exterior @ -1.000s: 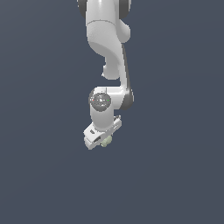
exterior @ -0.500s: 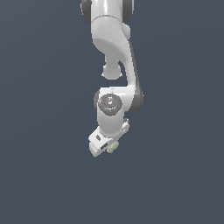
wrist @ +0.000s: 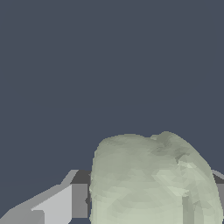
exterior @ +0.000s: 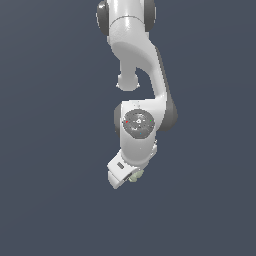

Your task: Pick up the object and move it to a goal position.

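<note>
- The white Panda arm [exterior: 137,60] hangs down from the top of the exterior view against a plain dark blue-grey backdrop; no surface shows beneath it.
- Its wrist joint, with a round grey cap [exterior: 138,123], sits just above the end effector [exterior: 131,176], which tilts down toward the exterior view's left.
- The object [exterior: 135,175], a small pale grey-green lump, peeks out at the lower edge of the end effector, on the exterior view's right side of the white hand body, touching it.
- In the wrist view the object [wrist: 153,179] looms large and close, rounded and faceted, with a grey finger [wrist: 65,203] pressed against one flank and a sliver of another finger [wrist: 220,192] at the opposite edge.
- The end effector is closed around the object, holding it clear in mid-air.
</note>
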